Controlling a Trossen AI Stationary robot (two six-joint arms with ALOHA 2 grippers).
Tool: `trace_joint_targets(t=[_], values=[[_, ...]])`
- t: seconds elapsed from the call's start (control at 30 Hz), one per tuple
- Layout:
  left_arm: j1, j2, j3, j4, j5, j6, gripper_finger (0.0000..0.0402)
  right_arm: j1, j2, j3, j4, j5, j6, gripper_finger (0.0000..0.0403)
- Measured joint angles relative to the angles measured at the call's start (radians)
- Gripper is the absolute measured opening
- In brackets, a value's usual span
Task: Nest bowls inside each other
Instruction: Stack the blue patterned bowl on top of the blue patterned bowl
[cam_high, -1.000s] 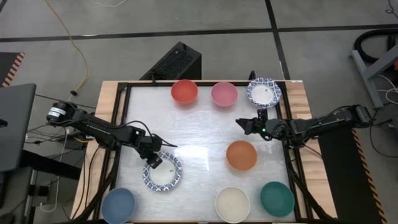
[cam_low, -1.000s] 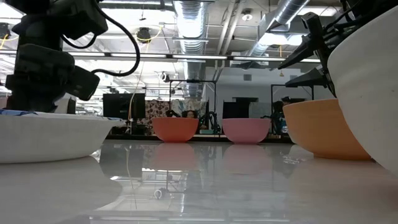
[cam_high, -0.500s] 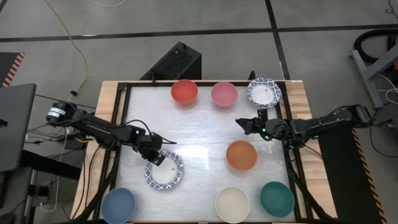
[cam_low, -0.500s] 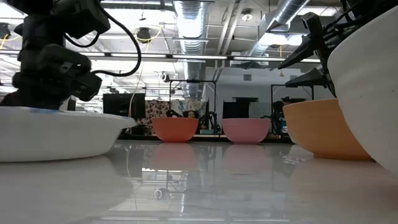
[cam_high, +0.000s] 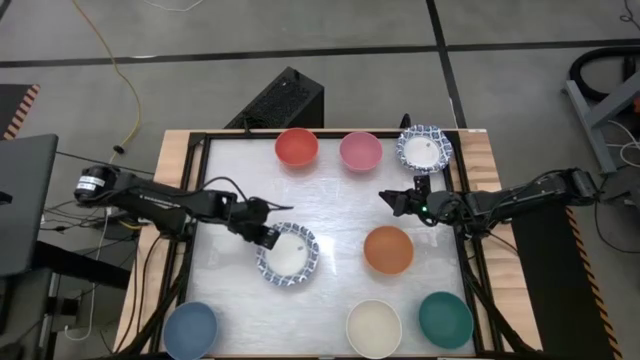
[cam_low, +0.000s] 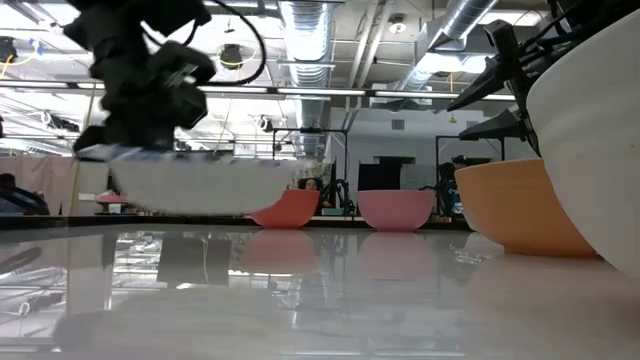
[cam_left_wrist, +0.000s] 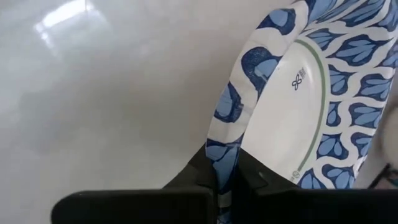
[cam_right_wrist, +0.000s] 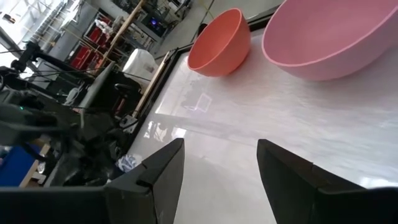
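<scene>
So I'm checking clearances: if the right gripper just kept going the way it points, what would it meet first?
Judging by its wrist view, the open right gripper aims past the pink bowl toward the red bowl, with bare table between. The red bowl is probably first, though depth is unclear.

In the low view, the cream bowl (cam_low: 600, 140) is cut off by the right edge; only part of its wall shows. Beside it, the orange bowl (cam_low: 515, 205) is partly covered by the cream bowl. The patterned bowl (cam_low: 195, 185) is motion-blurred; its rim pattern cannot be read. It hides part of the red bowl (cam_low: 290, 208). The teal and blue bowls do not appear in this view.
</scene>
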Motion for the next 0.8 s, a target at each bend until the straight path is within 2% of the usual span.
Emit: trace_joint_targets(t=[0.17,0.3,0.57,0.7,0.8], values=[[0.052,0.000,0.069,0.001,-0.007,0.059,0.0000,-0.002,0.000,0.000,0.022,-0.026,0.009,0.0223],[0.093,0.000,0.124,0.002,-0.011,0.103,0.0000,-0.002,0.000,0.000,0.084,-0.001,0.002,0.0223],[0.155,0.000,0.207,0.002,-0.025,0.140,0.0000,-0.040,0.014,0.083,0.099,0.002,-0.114,0.0223],[0.182,0.000,0.229,-0.003,-0.029,0.142,0.0000,-0.070,0.060,0.170,0.028,-0.004,-0.185,0.0223],[0.200,0.000,0.238,-0.007,-0.029,0.140,0.0000,-0.098,0.114,0.256,-0.096,-0.050,-0.205,0.0223]])
